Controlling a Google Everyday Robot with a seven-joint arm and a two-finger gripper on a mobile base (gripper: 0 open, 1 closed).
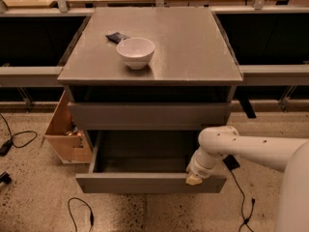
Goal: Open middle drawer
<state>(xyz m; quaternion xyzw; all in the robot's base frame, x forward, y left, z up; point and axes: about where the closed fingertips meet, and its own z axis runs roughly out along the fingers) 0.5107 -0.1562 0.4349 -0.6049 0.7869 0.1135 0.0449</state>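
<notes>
The middle drawer [145, 181] of the grey cabinet is pulled well out toward me, and its plain grey inside shows. The uppermost grey front [149, 115] sits above it, nearly flush with the cabinet. The lowest front is hidden under the open drawer. My gripper [194, 178] reaches down from the white arm at the right and rests on the top edge of the middle drawer's front, right of centre.
A white bowl [135, 52] and a small dark packet [117, 36] lie on the cabinet top [193, 47]. A cardboard box [65, 134] stands at the cabinet's left. Black cables [79, 211] trail over the speckled floor. Shelving rails run behind.
</notes>
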